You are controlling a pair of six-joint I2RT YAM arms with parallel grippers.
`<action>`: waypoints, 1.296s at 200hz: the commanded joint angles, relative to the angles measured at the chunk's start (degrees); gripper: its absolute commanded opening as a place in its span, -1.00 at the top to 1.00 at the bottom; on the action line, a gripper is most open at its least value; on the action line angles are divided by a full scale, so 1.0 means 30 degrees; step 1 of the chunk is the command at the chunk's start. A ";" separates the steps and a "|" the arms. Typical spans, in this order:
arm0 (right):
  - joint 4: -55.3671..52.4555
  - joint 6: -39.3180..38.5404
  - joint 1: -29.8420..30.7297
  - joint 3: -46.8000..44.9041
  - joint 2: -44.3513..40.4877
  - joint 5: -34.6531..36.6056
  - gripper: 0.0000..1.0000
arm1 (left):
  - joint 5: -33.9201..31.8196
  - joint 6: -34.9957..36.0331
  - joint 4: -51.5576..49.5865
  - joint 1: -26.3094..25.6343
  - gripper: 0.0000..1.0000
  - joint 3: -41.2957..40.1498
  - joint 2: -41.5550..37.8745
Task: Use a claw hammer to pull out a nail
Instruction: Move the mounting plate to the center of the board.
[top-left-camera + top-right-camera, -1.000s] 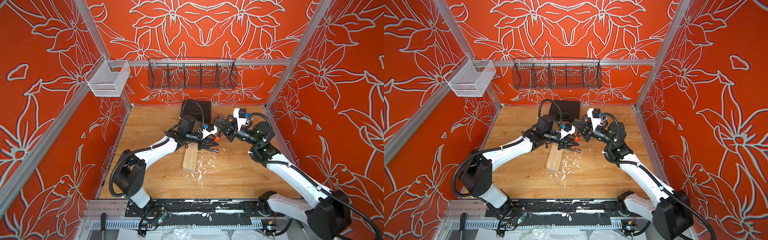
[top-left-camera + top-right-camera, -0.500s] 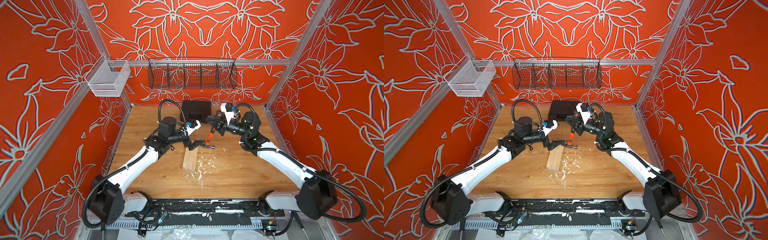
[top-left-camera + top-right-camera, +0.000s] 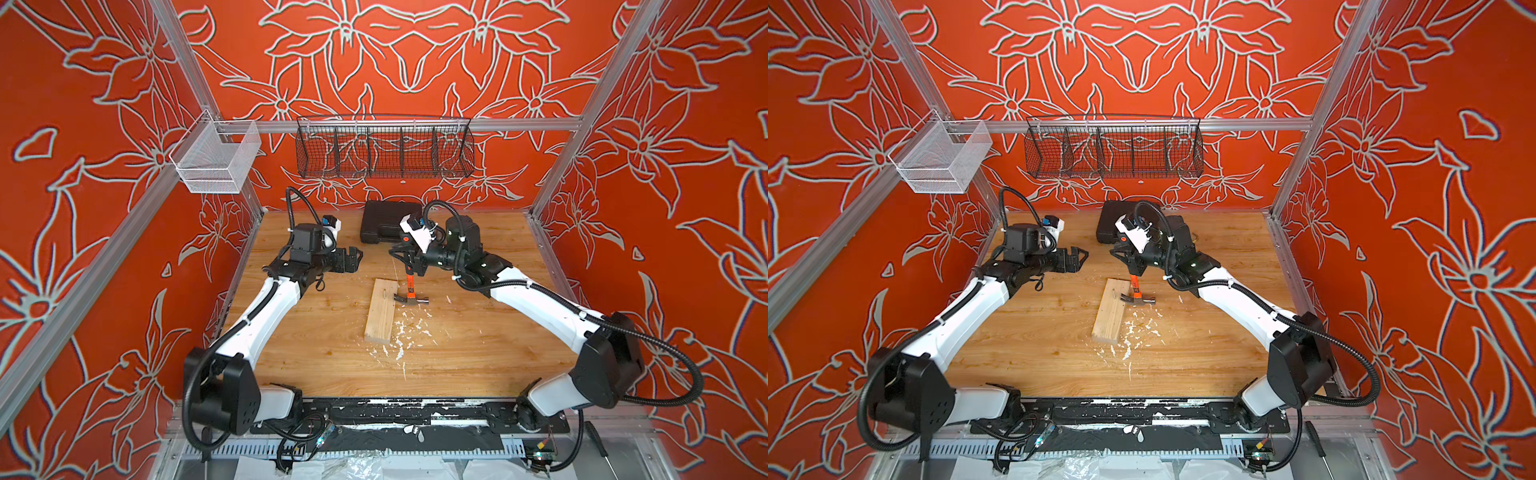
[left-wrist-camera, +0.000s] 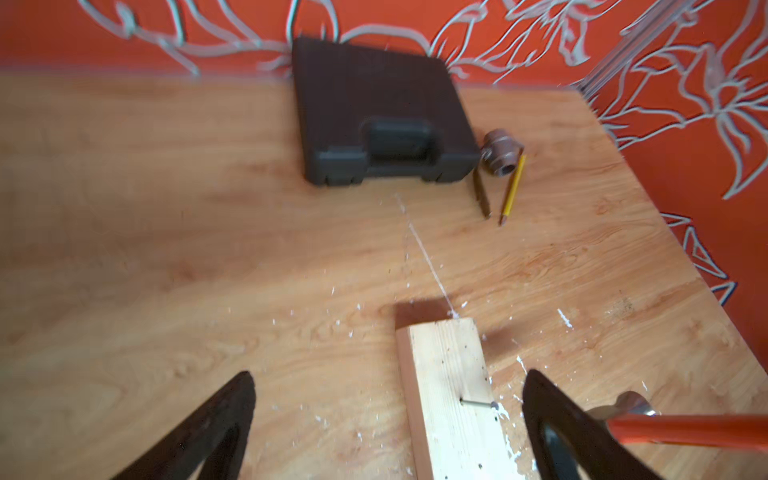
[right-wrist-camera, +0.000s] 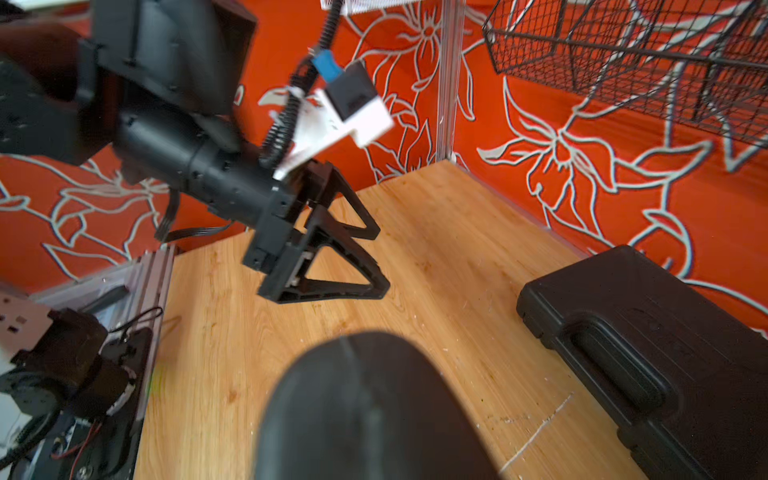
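My right gripper [image 3: 409,262] is clamped shut on the claw hammer [image 3: 410,291], gripping the orange handle high up. The handle slants down from my jaws to the steel head, which sits low by the table [image 3: 332,353] just beside the wooden block [image 3: 381,309], on the side nearer my right arm. The claw end faces the block. In my right wrist view the black rubber end [image 5: 365,407] looms blurred and close to the lens. The nail [image 4: 477,402] sticks out of the block's top face toward its far end, leaning hard over, its head toward the edge where the hammer is. In both top views it is only a thin sliver, and I cannot tell whether the claw touches it. My left gripper [image 3: 1077,257] is spread wide and holds nothing — it hovers above the table off the block's far left corner, not touching it, fingers pointing toward my other arm. Behind the block, near the back wall, lies a closed black case [image 3: 384,220]. Beside it in my left wrist view are a brown pipe fitting [image 4: 500,156] and a yellow pencil [image 4: 513,189]. White flecks [image 3: 401,336] litter the table around the block's near end.
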 commanded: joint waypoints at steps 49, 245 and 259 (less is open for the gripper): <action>-0.1794 -0.2857 0.0971 0.1803 0.0879 0.1464 1.00 | 0.2000 -0.1449 -0.4933 0.0112 -0.63 0.2733 0.4929; -0.4502 -0.4572 0.2481 0.7125 0.5667 0.2747 1.00 | 0.5520 -0.2396 -0.3696 -0.0261 0.28 0.0856 0.7411; -0.4159 -0.4443 0.2505 0.7077 0.5737 0.2619 1.00 | 0.5801 -0.2518 -0.3579 -0.0323 0.30 0.0733 0.7522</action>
